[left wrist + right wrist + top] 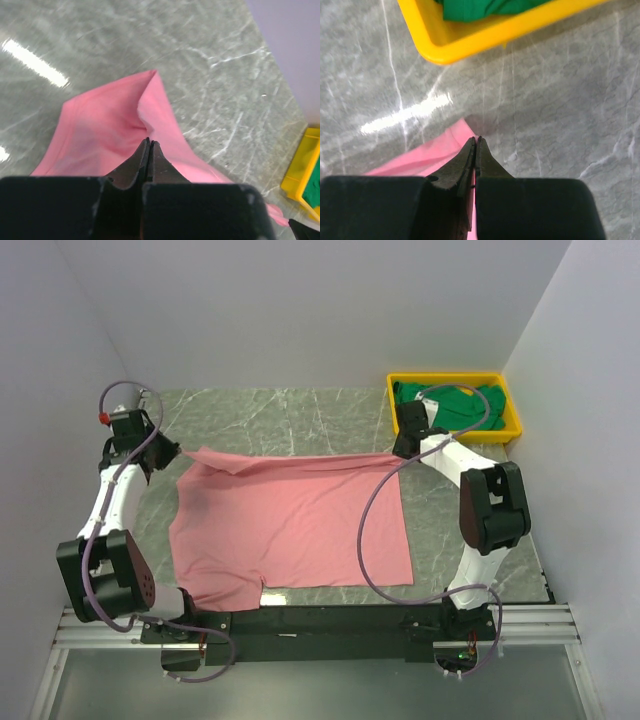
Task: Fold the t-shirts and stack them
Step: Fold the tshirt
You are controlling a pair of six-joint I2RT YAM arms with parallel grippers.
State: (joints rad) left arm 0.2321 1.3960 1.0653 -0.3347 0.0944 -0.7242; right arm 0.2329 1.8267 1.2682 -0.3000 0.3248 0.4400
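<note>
The pink t-shirt (pixel 290 525) lies spread on the marble table, its far edge lifted and stretched taut between my two grippers. My left gripper (pixel 172 453) is shut on the far left corner of the pink t-shirt (pixel 120 130); the fingertips (pixel 149 141) pinch the cloth. My right gripper (pixel 403 451) is shut on the far right corner of the pink t-shirt (pixel 440 150), a strip of pink showing between its fingers. The dark green t-shirt (pixel 455 405) lies bunched in the yellow tray (pixel 512 430) at the back right; it also shows in the right wrist view (pixel 480 7).
The yellow tray (pixel 485 37) sits just beyond my right gripper, and its corner shows in the left wrist view (pixel 300 175). White walls stand close on the left, back and right. The table's near edge meets the black arm rail (pixel 330 618).
</note>
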